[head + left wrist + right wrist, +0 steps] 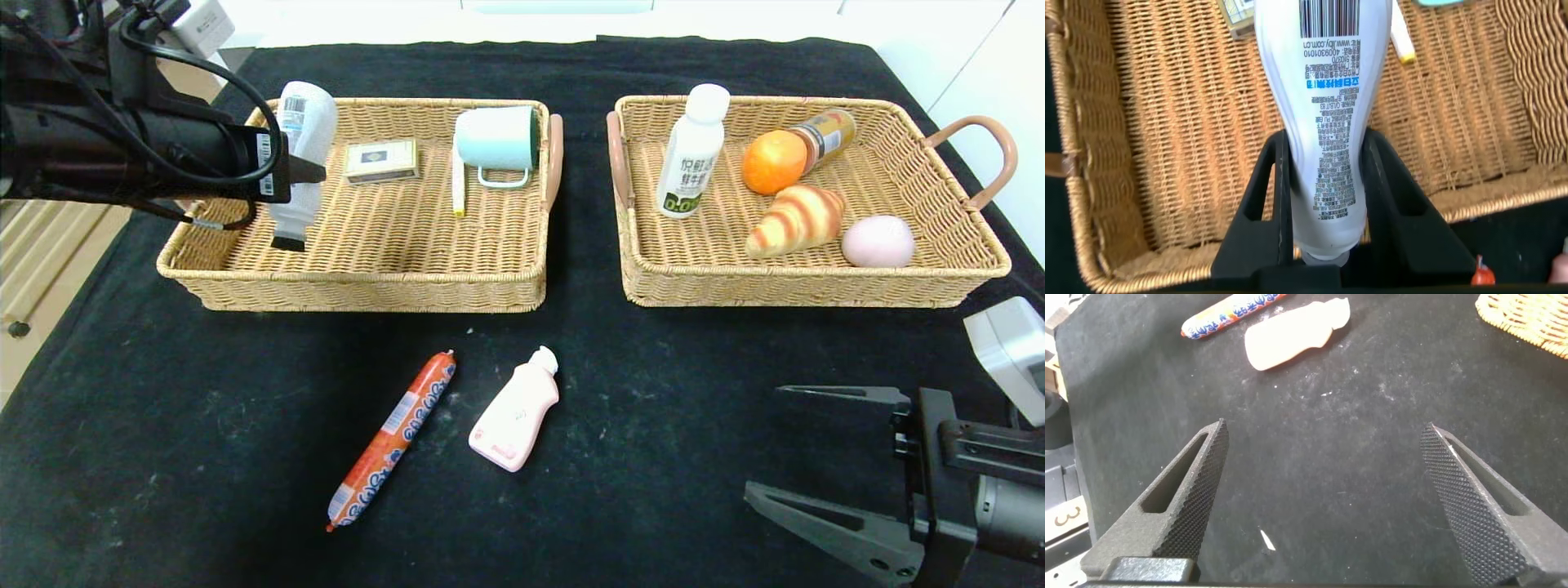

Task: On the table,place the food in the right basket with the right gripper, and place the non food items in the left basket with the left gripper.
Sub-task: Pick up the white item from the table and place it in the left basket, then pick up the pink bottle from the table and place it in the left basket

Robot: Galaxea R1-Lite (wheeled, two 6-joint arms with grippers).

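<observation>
My left gripper [299, 176] is shut on a white tube [304, 139] with a barcode and holds it over the left end of the left wicker basket [367, 282]. In the left wrist view the tube [1327, 98] sits between both fingers [1259, 196], cap toward the wrist. An orange sausage [392, 437] and a pink bottle [516, 411] lie on the black cloth in front of the baskets. My right gripper [763, 441] is open and empty at the front right, low over the cloth. In its wrist view [1324, 429] the sausage [1229, 312] and the bottle [1290, 339] lie farther ahead.
The left basket holds a small card box [380, 159], a teal mug [498, 140] on its side and a pen [458, 184]. The right basket [808, 286] holds a milk bottle [692, 151], an orange [773, 161], a jar [829, 135], a croissant [796, 219] and an egg [878, 241].
</observation>
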